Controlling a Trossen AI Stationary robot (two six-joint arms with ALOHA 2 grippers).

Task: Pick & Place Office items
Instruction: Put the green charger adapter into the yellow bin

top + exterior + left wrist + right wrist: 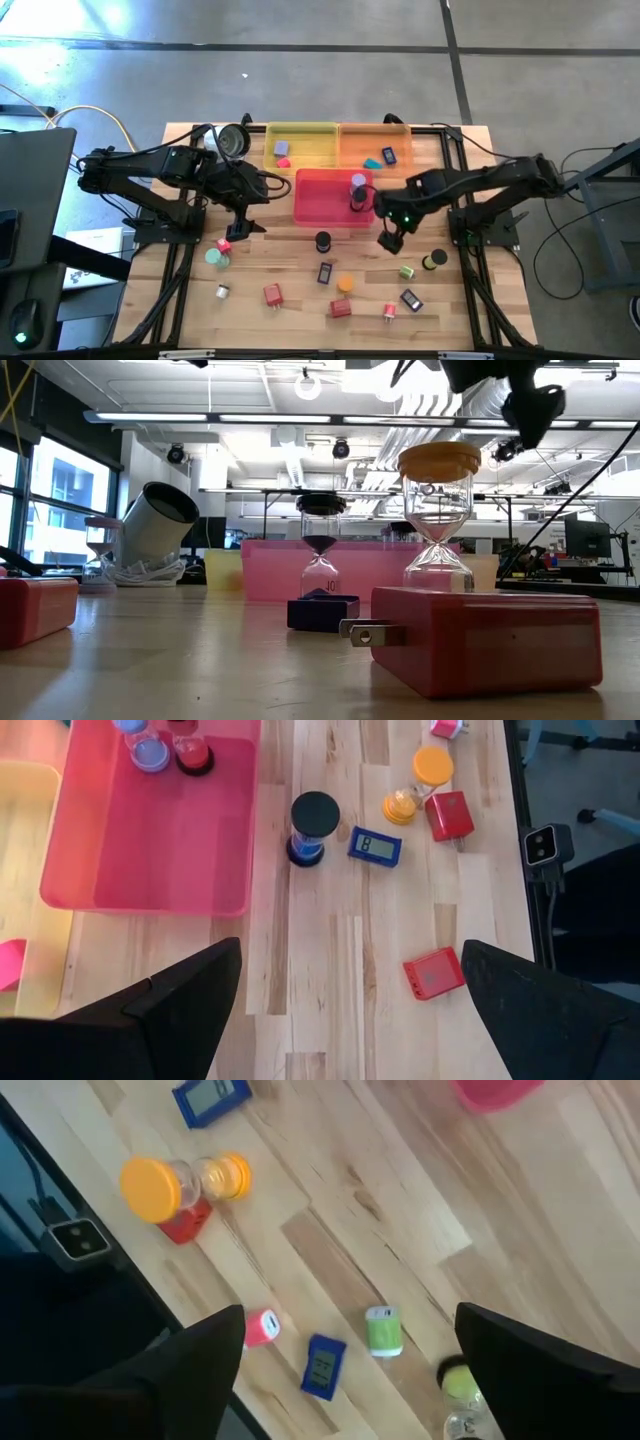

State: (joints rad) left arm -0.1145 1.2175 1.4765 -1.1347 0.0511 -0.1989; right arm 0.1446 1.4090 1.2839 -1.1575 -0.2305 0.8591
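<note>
While the left gripper [232, 232] hangs open beside the pink tray [318, 210], the right gripper [390, 240] hangs open over the surface [300, 310], empty.

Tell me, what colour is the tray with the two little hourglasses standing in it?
Pink. The tray shows best in the left wrist view.

text: "10" on black-capped sand timer [320, 565], glass bulb, low view, about 11 o'clock from the red block [487, 640] | digit like "8" on blue display piece [375, 846], uncertain | other labels: none legible
</note>
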